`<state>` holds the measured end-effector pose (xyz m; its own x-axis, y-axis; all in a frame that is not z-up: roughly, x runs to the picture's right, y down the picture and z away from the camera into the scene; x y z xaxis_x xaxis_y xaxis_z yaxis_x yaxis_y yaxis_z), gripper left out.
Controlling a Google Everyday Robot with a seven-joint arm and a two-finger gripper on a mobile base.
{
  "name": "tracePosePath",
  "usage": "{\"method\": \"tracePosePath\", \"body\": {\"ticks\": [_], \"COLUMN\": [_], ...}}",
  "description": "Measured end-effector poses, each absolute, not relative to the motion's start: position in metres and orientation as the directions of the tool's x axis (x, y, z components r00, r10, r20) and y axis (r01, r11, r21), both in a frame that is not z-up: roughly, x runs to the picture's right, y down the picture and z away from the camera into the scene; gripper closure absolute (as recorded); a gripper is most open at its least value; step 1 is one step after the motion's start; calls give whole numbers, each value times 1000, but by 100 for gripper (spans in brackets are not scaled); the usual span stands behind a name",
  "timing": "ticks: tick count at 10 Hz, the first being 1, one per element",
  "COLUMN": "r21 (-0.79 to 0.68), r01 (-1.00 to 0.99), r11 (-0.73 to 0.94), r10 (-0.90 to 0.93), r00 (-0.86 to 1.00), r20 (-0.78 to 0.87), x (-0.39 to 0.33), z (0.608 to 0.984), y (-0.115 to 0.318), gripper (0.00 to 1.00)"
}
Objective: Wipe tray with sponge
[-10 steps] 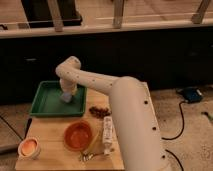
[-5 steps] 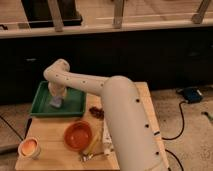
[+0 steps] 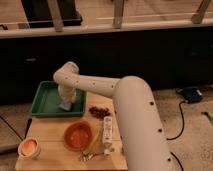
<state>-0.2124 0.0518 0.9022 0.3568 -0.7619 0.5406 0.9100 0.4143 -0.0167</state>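
Note:
The green tray [image 3: 44, 104] lies at the back left of the wooden table. My gripper [image 3: 65, 100] reaches down into the tray's right half at the end of the white arm [image 3: 110, 92], which comes in from the lower right. It is shut on the pale blue-grey sponge [image 3: 65, 106], which rests on the tray floor under it.
An orange bowl [image 3: 77, 135] stands in front of the tray, with a white remote-like stick [image 3: 107, 131] and some yellow-green bits [image 3: 91, 148] to its right. A small cup [image 3: 28, 147] is at the front left. A dark reddish heap [image 3: 100, 112] lies right of the tray. A blue object [image 3: 191, 94] is on the floor.
My gripper and the sponge slid left across the tray, then back to the right, to the tray's right half.

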Motion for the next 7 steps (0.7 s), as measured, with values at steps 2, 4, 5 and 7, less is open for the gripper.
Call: {"method": "tracePosePath", "body": {"ticks": [2, 4, 5, 7], "r21": [-33, -19, -4, 51], "r01": [904, 909, 914, 930], "r11": [426, 417, 406, 363], "r10": [-763, -775, -781, -793], "r00": [378, 366, 349, 280], "r20": [524, 515, 519, 541], "x": [-204, -214, -225, -258], "z": [912, 926, 929, 927], "y": [37, 14, 9, 10], "gripper": [97, 97, 97, 97]}}
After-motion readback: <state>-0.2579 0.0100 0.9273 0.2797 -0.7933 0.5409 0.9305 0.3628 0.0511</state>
